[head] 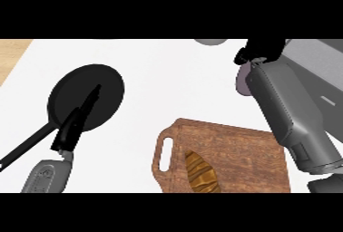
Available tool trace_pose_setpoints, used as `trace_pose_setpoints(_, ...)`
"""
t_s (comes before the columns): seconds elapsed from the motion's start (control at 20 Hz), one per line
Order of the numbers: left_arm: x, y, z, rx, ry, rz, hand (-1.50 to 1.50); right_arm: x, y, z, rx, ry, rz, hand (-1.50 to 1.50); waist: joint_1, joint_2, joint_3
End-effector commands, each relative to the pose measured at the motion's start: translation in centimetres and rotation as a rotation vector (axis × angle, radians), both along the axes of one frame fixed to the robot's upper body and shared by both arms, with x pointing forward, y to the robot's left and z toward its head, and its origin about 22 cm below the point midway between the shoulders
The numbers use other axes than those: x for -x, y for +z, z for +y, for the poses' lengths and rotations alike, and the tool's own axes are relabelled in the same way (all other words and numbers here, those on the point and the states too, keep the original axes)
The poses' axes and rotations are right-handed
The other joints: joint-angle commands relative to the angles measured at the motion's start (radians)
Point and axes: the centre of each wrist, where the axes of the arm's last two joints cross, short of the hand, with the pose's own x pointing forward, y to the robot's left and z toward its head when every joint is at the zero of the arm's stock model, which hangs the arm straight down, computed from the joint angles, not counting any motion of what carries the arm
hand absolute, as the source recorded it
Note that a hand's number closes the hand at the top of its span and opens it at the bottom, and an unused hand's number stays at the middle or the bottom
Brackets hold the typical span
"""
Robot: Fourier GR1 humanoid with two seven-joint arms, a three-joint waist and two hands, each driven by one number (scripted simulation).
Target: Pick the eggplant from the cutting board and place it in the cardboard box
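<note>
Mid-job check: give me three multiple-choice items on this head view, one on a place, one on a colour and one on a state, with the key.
1. Where does the black pan lie from the cutting board?
A) to its left
B) on it
C) to its right

2. The counter top is:
A) green
B) white
C) black

3. The left hand is:
A) curled round the pan's handle
B) out of view
C) open and straight

Key:
1 A, the pan shows at the view's left and the board at lower right.
2 B, the bare surface is white.
3 C, it stretches straight, seen over the pan.
</note>
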Motion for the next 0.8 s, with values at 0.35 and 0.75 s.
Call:
trace_pose_setpoints(0.35, 0.1, 0.3, 1.8, -0.011, 0.032, 0.015, 0.0, -2.3, 8.7, 1.3, 0.138, -0.273, -0.206, 1.5, -0.036, -0.016, -0.001)
trace_pose_setpoints(0.75, 1.7, -0.7, 2.3, -0.008, 0.064, 0.022, 0.0, -1.8, 11.8, -3.8, 0.117, -0.41, -0.331, 1.5, -0.051, -0.024, 0.0)
